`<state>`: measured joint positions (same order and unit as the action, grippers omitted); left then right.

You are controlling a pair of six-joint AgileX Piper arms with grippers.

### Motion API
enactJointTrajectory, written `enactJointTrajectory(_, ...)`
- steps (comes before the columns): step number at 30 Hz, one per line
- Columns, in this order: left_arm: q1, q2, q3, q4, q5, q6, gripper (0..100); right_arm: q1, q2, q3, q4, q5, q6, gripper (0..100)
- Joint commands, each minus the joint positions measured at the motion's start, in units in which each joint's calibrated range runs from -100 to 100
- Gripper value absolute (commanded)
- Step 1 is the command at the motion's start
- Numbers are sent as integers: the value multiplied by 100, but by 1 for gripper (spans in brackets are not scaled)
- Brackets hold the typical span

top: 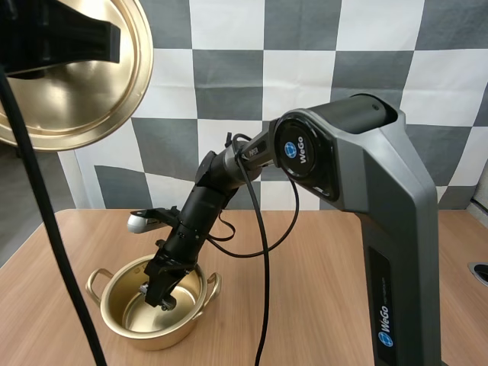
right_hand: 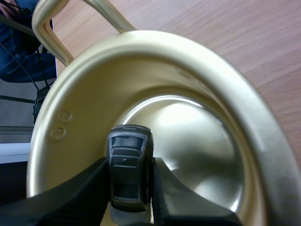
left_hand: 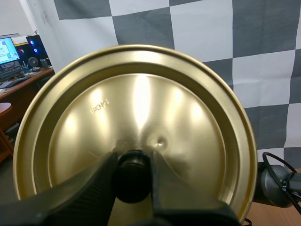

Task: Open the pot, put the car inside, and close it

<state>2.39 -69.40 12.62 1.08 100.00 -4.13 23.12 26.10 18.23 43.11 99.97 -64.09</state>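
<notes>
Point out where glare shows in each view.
High view: soft bright patches on the raised lid, a sheen inside the pot. Left wrist view: glare streaks fan across the lid. Right wrist view: the pot's floor shines white behind the car.

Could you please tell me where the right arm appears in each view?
High view: the right arm slopes down, right fingers inside the pot.
Left wrist view: its dark joint beside the lid.
Right wrist view: right fingers pinching the car at the pot's mouth.
Shared landmark: the wooden table.
</notes>
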Motion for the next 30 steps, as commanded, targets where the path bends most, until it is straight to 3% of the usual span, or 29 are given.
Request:
enactJointTrajectory(1,-1,-4,-1,2,0,2,0,1,-3,6,137,3,105,0)
enactJointTrajectory(5,-1,-4,-1,2,0,13,0,1,-3,6,137,3,151,0)
enactJointTrajectory(6,-1,-4,-1,2,0,13,0,1,-3,6,137,3,151,8)
enactJointTrajectory(11,-1,-4,-1,2,0,13,0,1,-3,6,121,3,109,72)
enactJointTrajectory(13,-1,-4,-1,2,0,13,0,1,-3,6,121,3,109,85)
enactJointTrajectory(24,-1,-4,-1,2,0,13,0,1,-75,-75,121,3,109,86)
enactJointTrajectory(30,-1,-4,-1,2,0,13,0,1,-689,-691,100,3,109,86)
